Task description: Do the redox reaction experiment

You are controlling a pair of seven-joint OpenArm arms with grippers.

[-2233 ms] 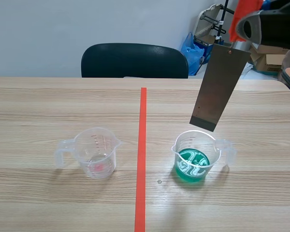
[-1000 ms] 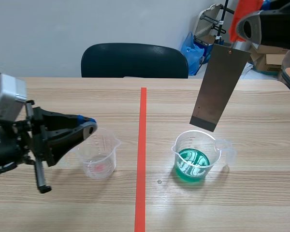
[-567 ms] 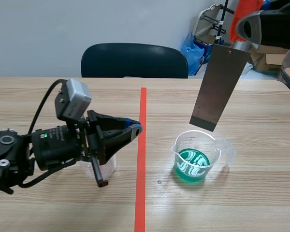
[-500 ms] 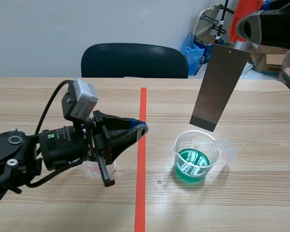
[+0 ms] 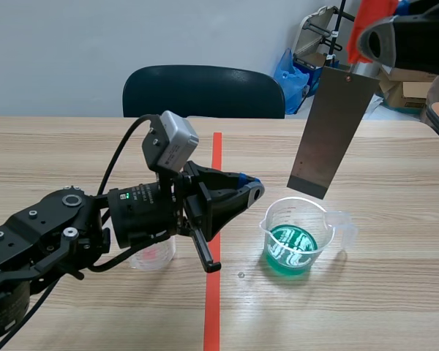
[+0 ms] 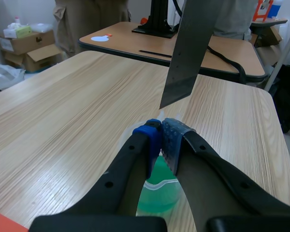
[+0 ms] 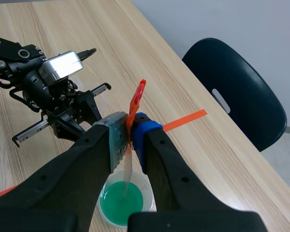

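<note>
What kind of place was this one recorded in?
Probably a robotics lab or workshop room: a wooden table marked with a tape line, cardboard boxes nearby, and the right claw holding a metal plate above a beaker of green liquid.

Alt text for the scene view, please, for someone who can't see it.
The right gripper holds a grey metal strip by its orange handle above a clear cup of green liquid on a wooden table. The left gripper, shut and empty, points toward that cup from across a red tape line, with a second clear cup partly hidden by its arm.
</note>
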